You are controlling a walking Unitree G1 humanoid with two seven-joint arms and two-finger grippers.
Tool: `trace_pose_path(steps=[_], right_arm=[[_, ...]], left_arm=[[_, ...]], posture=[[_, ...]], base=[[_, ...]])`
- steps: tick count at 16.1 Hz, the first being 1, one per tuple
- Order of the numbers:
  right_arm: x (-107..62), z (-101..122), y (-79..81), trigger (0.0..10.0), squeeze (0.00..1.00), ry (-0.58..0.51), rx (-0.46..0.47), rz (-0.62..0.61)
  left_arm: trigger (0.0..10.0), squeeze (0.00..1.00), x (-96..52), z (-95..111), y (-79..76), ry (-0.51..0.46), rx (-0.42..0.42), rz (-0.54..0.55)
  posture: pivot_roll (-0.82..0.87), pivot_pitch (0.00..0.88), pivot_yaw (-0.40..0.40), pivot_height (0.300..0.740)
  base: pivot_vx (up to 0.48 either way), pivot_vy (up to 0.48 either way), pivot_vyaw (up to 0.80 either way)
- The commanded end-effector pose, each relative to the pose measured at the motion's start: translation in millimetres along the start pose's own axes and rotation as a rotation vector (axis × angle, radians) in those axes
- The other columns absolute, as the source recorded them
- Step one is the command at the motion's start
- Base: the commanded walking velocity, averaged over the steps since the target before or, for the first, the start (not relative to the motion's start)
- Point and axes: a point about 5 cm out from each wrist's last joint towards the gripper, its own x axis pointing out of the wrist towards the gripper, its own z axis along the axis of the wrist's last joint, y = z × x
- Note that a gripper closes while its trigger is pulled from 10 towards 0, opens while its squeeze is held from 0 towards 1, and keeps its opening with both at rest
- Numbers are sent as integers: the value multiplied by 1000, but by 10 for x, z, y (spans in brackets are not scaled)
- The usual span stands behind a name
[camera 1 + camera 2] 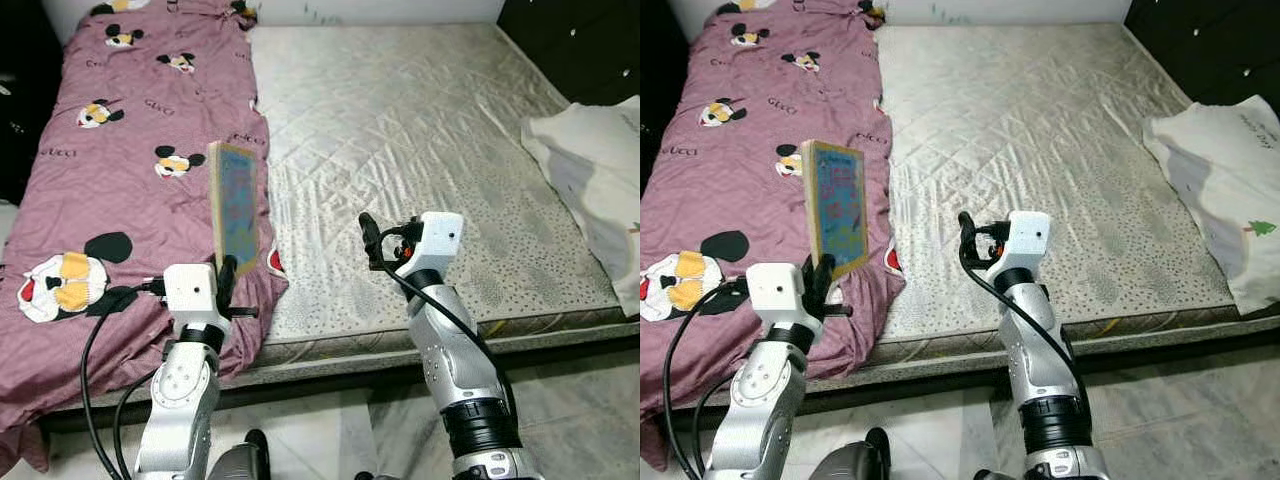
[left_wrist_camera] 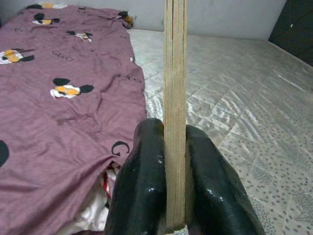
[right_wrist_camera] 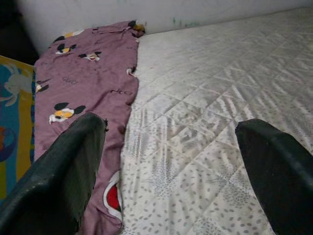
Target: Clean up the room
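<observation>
While a thin, colourful picture book (image 1: 237, 205) was pinched upright at its lower edge by the left gripper (image 2: 168, 196) above the mauve cartoon-print sheet (image 1: 110, 170), carrying-off was judged underway; the right gripper (image 3: 176, 166) was held spread, empty, over the quilted grey mattress (image 1: 420, 130); a resting place was needed next.

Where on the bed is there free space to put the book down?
The bare quilted mattress between the purple sheet and the white pillow is free. The left gripper holds the book upright at the sheet's edge; the right gripper hovers open over the mattress.
</observation>
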Motion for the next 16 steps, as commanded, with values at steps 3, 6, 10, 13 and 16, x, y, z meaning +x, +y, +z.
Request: trace_pose_path(steps=[3,6,10,13,16], right_arm=[[-14,-26,-25,10000,0,2,-12,-14],[-9,-16,-18,10000,0,-3,-16,-9],[-8,-17,-12,10000,0,-5,-19,-7],[-2,-19,-14,10000,0,-4,-22,-5],[3,-23,-8,10000,0,-5,-24,-2]], left_arm=[[10000,0,3,54,-13,-25,2,-14],[10000,0,8,54,-14,-25,-3,-19],[10000,0,5,57,-29,-26,-12,-30],[10000,0,13,56,-35,-27,-12,-35],[10000,0,15,53,-37,-26,-11,-37]], posture=[[-43,162,-32,740],[-44,163,-31,740],[-44,163,-31,740],[-41,157,-31,740],[-40,154,-33,740]], base=[[242,0,0],[261,0,0],[303,0,0],[340,0,0],[341,0,0]])
